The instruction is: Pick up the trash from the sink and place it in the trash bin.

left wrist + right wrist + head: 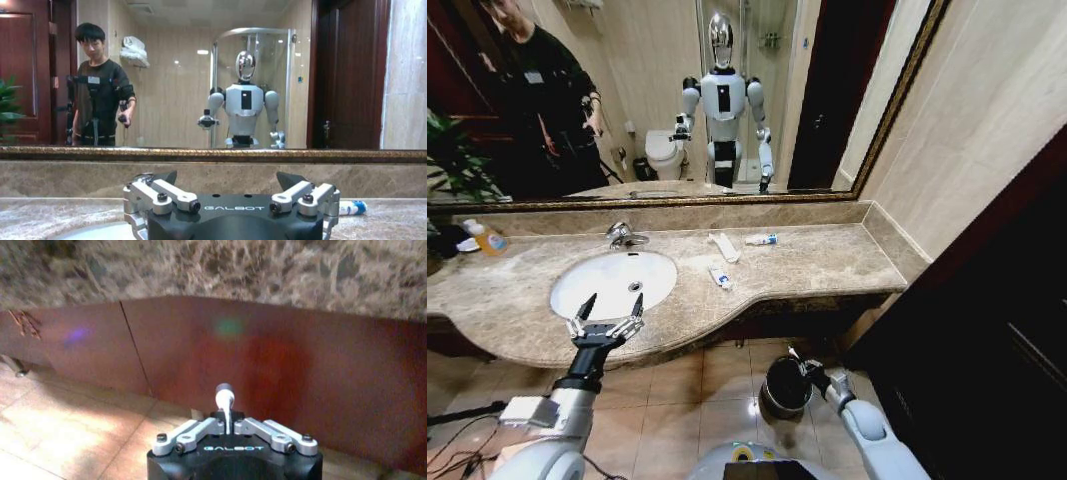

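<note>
Down at the bottom left of the head view the left gripper (pixel 612 306) hangs over the front edge of the sink (pixel 577 300), fingers spread wide with nothing between them — the left wrist view shows the same open left gripper (pixel 227 179) above the marble. Sink bowl itself looks bare from here, white oval with the chrome faucet (pixel 623 236) at its back rim. Far left on the marble counter (pixel 827 262) sits a clear bottle of orange liquid (pixel 487 238). Moving right, the trash is out on the counter, not in the bowl: a small white-and-blue sachet (pixel 720 278) just right of the sink, a flat white packet (pixel 724 246) behind it, and a white-and-blue tube (pixel 762 239) a bit further right near the mirror — that tube (pixel 352 207) also shows at the right edge of the left wrist view. Lower middle-right of the head view, the trash bin (pixel 784 385) stands on the floor tiles under the counter edge, and the right gripper (pixel 807 368) is right at its rim. In the right wrist view the right gripper (pixel 225 412) is pinched closed on a white stick (pixel 224 399), facing the reddish-brown cabinet front (pixel 267 370).
</note>
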`<state>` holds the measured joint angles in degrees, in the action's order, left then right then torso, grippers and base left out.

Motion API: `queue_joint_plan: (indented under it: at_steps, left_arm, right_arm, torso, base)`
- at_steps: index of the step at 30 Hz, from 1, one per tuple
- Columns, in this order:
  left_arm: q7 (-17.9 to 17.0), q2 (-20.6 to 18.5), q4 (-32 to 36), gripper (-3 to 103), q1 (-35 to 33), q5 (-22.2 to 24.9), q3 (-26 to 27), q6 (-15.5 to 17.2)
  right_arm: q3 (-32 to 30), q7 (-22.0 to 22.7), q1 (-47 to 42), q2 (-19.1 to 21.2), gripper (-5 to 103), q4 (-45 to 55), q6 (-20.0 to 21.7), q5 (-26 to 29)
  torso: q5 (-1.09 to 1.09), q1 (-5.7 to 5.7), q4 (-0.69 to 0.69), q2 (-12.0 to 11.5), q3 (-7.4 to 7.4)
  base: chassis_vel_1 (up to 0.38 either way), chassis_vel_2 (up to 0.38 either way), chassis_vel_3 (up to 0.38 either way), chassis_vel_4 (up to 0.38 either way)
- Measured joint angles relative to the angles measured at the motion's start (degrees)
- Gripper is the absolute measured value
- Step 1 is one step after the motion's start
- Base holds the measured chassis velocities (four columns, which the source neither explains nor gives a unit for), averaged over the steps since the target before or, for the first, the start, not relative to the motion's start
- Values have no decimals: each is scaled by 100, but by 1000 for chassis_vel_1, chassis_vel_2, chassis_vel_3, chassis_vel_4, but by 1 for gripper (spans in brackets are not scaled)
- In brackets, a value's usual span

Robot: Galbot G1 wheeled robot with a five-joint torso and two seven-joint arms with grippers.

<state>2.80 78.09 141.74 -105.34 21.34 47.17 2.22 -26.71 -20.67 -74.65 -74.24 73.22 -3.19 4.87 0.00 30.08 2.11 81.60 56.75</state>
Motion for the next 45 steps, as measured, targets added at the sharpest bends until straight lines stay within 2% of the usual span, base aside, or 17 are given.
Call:
queue_joint_plan:
  at_steps: [11, 13, 15, 19, 21, 24, 25, 27, 28, 29, 31, 32, 33, 36, 37, 39, 45]
  left_arm:
    - [0, 0, 0, 100, 0, 0, 0, 0]
    - [0, 0, 0, 100, 0, 0, 0, 0]
    - [0, 0, 0, 100, 0, 0, 0, 0]
    - [0, 0, 0, 100, 0, 0, 0, 0]
    - [0, 0, 0, 100, 0, 0, 0, 0]
    - [0, 0, 0, 100, 0, 0, 0, 0]
    - [0, 0, 0, 100, 0, 0, 0, 0]
    - [0, 0, 0, 100, 0, 0, 0, 0]
    - [0, 0, 0, 100, 0, 0, 0, 0]
    - [0, 0, 0, 100, 0, 0, 0, 0]
    - [0, 0, 0, 100, 0, 0, 0, 0]
    - [0, 0, 0, 100, 0, 0, 0, 0]
    - [0, 0, 0, 100, 0, 0, 0, 0]
    - [0, 0, 0, 100, 0, 0, 0, 0]
    - [0, 0, 0, 100, 0, 0, 0, 0]
    - [0, 0, 0, 100, 0, 0, 0, 0]
    - [0, 0, 0, 100, 0, 0, 0, 0]
  right_arm:
    - [-10, -8, 132, -153, -1, -305, -186, -74]
    - [-15, -60, 87, -138, 9, -246, -220, -67]
    - [-19, -69, 67, -133, 9, -219, -224, -65]
    - [-36, -61, 2, -132, 31, -152, -240, -63]
    - [-39, -56, -13, -132, 31, -135, -240, -63]
    - [-44, -28, -39, -125, 47, -89, -240, -55]
    - [-44, -28, -39, -125, 47, -89, -240, -55]
    - [-49, -4, -58, -123, 58, -50, -230, -23]
    - [-49, -4, -58, -123, 58, -50, -230, -23]
    - [-53, 4, -66, -123, 63, -42, -227, -18]
    - [-55, 24, -81, -123, 63, -30, -225, -16]
    - [-58, 34, -87, -122, 74, -22, -225, -13]
    - [-58, 34, -87, -122, 74, -22, -225, -13]
    - [-65, 76, -98, -123, 91, 17, -180, 35]
    - [-65, 76, -98, -123, 91, 17, -180, 35]
    - [-71, 85, -97, -123, 98, 38, -138, 62]
    - [-81, 88, -97, -119, 100, 77, -102, 72]
  torso:
    - [0, 0, 0, 0, 0]
    - [0, 0, 0, 0, 0]
    - [0, 0, 0, 0, 0]
    - [0, 0, 0, 0, 0]
    - [0, 0, 0, 0, 0]
    - [0, 0, 0, 0, 0]
    - [0, 0, 0, 0, 0]
    - [1, 0, 0, 0, 0]
    - [1, 0, 0, 0, 0]
    - [0, 0, 0, 0, 0]
    - [1, 0, 0, 0, 0]
    - [0, 0, 0, 0, 0]
    - [0, 0, 0, 0, 0]
    - [0, 0, 0, 0, 0]
    - [0, 0, 0, 0, 0]
    - [0, 0, 0, 0, 0]
    - [0, 0, 0, 0, 0]
  base:
    - [0, 0, 0, 0]
    - [0, 0, 0, 0]
    - [0, 0, 0, 0]
    - [0, 0, 0, 0]
    - [0, 0, 0, 0]
    - [0, 0, 0, 0]
    - [0, 0, 0, 0]
    - [0, 0, 0, 0]
    - [0, 0, 0, 0]
    - [0, 0, 0, 0]
    - [0, 0, 0, 0]
    - [0, 0, 0, 0]
    - [0, 0, 0, 0]
    - [0, 0, 0, 0]
    - [0, 0, 0, 0]
    - [0, 0, 0, 0]
    - [0, 0, 0, 0]
